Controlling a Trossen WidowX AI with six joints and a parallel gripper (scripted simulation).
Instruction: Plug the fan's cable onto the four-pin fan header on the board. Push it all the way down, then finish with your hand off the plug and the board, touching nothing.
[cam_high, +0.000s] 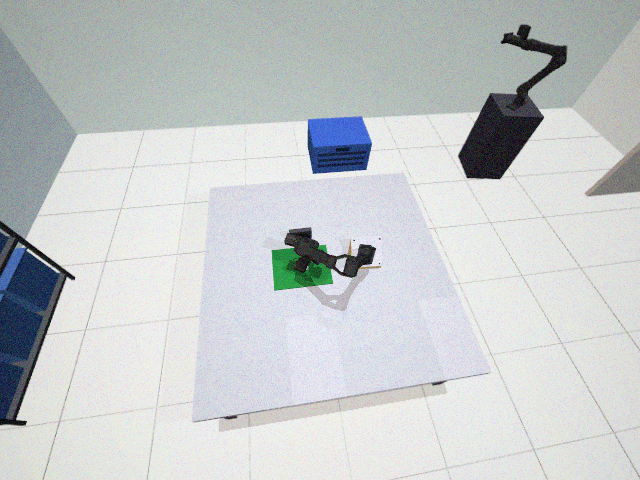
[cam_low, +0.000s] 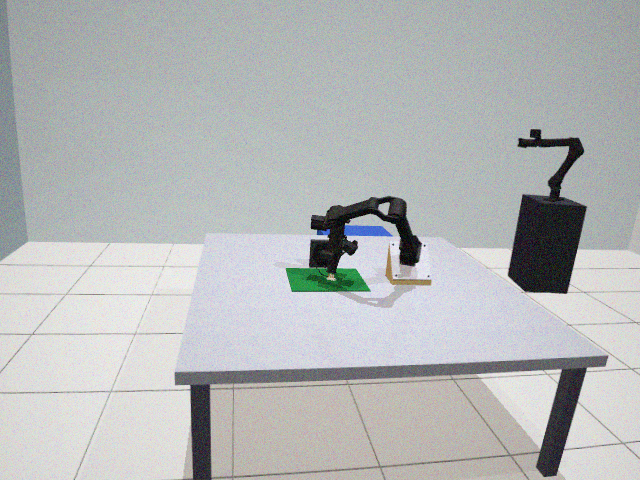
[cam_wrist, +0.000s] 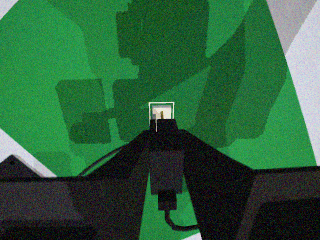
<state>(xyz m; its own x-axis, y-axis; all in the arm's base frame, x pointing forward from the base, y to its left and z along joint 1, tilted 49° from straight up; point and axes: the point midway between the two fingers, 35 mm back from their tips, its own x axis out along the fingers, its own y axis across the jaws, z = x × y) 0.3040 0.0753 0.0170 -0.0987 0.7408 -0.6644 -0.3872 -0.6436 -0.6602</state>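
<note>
My hand (cam_wrist: 164, 131) was clamped on the dark, blocky plug (cam_wrist: 165, 167), its thin black cable (cam_wrist: 176, 223) trailing behind, held just over the small, pale, square-walled header (cam_wrist: 161, 112) on the flat green board (cam_wrist: 45, 65) lying on the smooth grey surface (cam_low: 361, 330).

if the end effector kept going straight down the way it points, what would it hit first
The end effector, shut on the plug, points down at the white header on the green board. The plug would likely meet that header first; the gap left is hard to judge.
</note>
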